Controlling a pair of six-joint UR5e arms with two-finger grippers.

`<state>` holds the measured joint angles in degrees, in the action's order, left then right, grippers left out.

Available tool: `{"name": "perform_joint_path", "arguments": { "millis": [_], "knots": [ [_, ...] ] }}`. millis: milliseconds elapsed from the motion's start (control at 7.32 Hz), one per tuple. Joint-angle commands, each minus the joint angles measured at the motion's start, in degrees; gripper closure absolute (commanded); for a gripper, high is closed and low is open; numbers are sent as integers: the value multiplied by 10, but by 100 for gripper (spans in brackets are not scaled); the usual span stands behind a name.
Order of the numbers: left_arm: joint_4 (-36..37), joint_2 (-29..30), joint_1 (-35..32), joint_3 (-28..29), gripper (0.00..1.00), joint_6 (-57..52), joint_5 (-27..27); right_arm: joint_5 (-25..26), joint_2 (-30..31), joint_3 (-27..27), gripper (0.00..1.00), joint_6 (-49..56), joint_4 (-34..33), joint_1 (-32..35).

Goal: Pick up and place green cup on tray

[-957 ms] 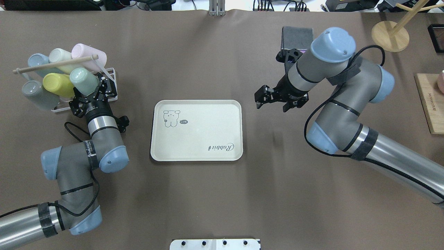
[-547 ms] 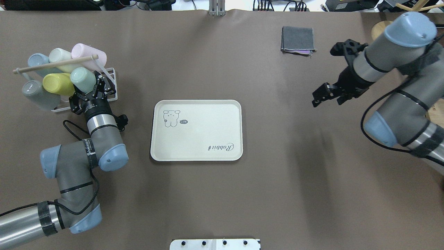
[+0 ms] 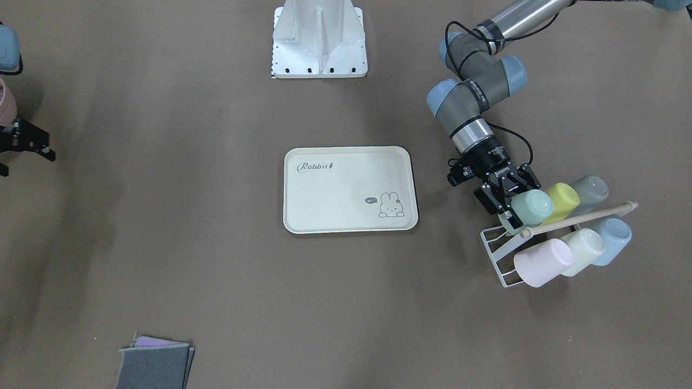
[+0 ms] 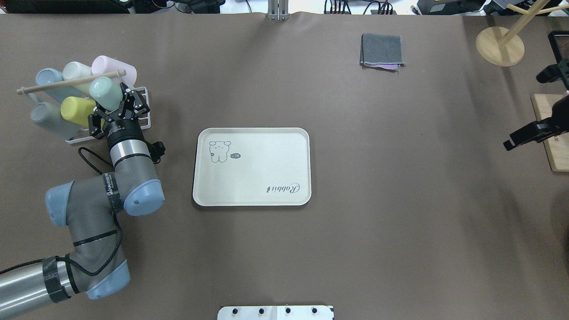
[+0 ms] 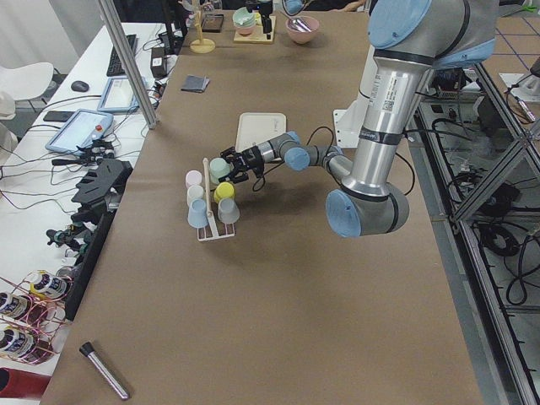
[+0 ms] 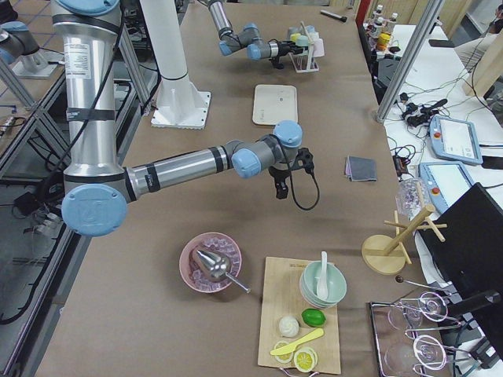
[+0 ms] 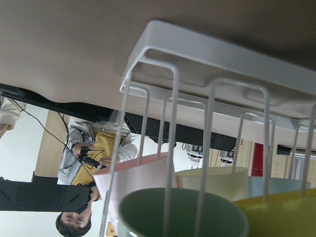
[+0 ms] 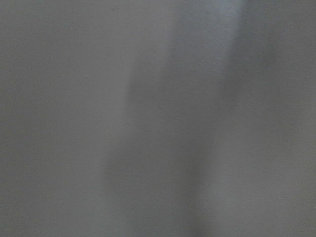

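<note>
Left gripper (image 4: 114, 103) has its two black fingers pressed against opposite sides of the small mint-green matte plastic cup (image 4: 105, 91). It holds the cup near the mouth, with the base tilted up and away from the wrist. The cup sits at the nearest corner of the white wire rack (image 4: 143, 94), and in the wrist camera a white prong of that rack runs across its open mouth. White lettering on the gripper's body is too small to read.

Right against the held cup lies a yellow plastic cup (image 4: 74, 111), with a grey cup (image 4: 44, 120) just past it. A thin wooden dowel (image 4: 66, 83) crosses just beyond the fingertips. Behind it are a pale whitish-green cup (image 4: 75, 70), a pink cup (image 4: 106, 66) and a blue cup (image 4: 44, 76).

Off to the gripper's side, well apart from the cup, the flat cream rectangular tray (image 4: 253, 198) lies on the brown table cover (image 4: 355, 231). Its nearer corner carries a bunny drawing with a little dark bubble reading "hi", and the far corner has "Rabbit" in script.

Farther off is a folded grey cloth (image 4: 381, 48) with a purple edge showing. Farthest of all, at the table's other end beside a wooden board (image 4: 547, 155), the right gripper (image 3: 26, 160) hangs with its fingers spread apart and nothing between them.
</note>
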<state>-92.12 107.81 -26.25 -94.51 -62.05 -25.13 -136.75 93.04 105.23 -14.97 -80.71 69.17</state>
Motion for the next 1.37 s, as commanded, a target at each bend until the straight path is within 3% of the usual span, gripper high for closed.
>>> {"name": "perform_joint_path", "arguments": {
  "millis": [0,273,410,547,683,820,957,1230],
  "knots": [
    [-1,-21,-26,-76,72,-36,0,3,36,4,0,68,-91,90],
    [-2,-48,-34,-141,75,-38,1,3,53,-3,0,69,-102,122],
    [-36,-50,-36,-159,75,-39,-2,-3,55,-8,0,68,-133,153],
    [-136,-45,-35,-160,77,-39,-16,-9,55,-9,0,69,-170,182],
    [-234,-32,-31,-150,82,-33,-67,-6,56,-15,0,70,-178,197],
    [-285,-11,-32,-145,85,-17,-115,-8,57,-21,0,71,-179,207],
    [-313,1,-34,-135,90,76,-158,-1,57,-25,0,72,-179,210],
    [-367,25,-31,-96,99,368,-290,1,57,-35,0,79,-179,221]
  ]
}}
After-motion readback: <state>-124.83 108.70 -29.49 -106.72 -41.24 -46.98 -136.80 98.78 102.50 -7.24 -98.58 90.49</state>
